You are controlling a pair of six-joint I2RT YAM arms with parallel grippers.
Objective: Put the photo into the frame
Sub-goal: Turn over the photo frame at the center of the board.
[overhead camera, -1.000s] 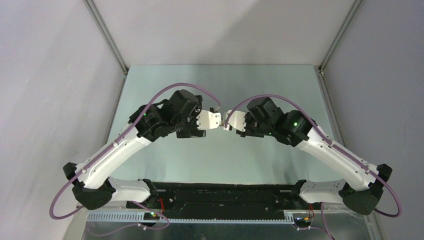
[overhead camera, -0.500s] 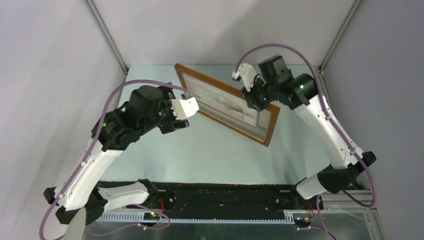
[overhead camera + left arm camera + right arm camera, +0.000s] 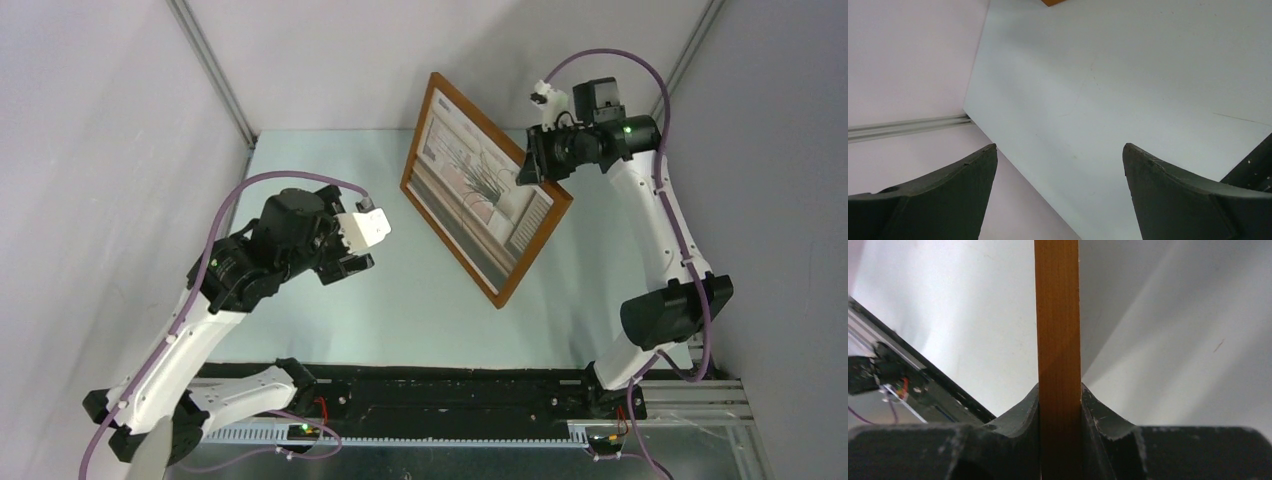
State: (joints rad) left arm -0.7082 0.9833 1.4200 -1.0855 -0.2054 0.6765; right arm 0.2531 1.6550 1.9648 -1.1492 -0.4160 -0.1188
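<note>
The frame (image 3: 537, 252) is a thin brown wooden rectangle held in the air over the back right of the table, tilted with its face toward the top camera. Inside it sits the photo (image 3: 478, 195) of a potted grassy plant by a window. My right gripper (image 3: 535, 165) is shut on the frame's upper right edge. In the right wrist view, the wooden edge (image 3: 1058, 315) runs straight up between the gripper's (image 3: 1059, 395) jaws. My left gripper (image 3: 368, 240) hangs open and empty left of the frame, apart from it. In the left wrist view the gripper (image 3: 1059, 150) shows only bare table between its fingers, with a frame corner (image 3: 1053, 2) at the top.
The pale table (image 3: 400, 300) is bounded by grey walls at left, back and right. A black rail (image 3: 440, 385) with the arm bases runs along its near edge.
The right arm has swung up and right, lifting the frame and turning its face toward the camera. The left gripper was already open and has pulled back to the left.
</note>
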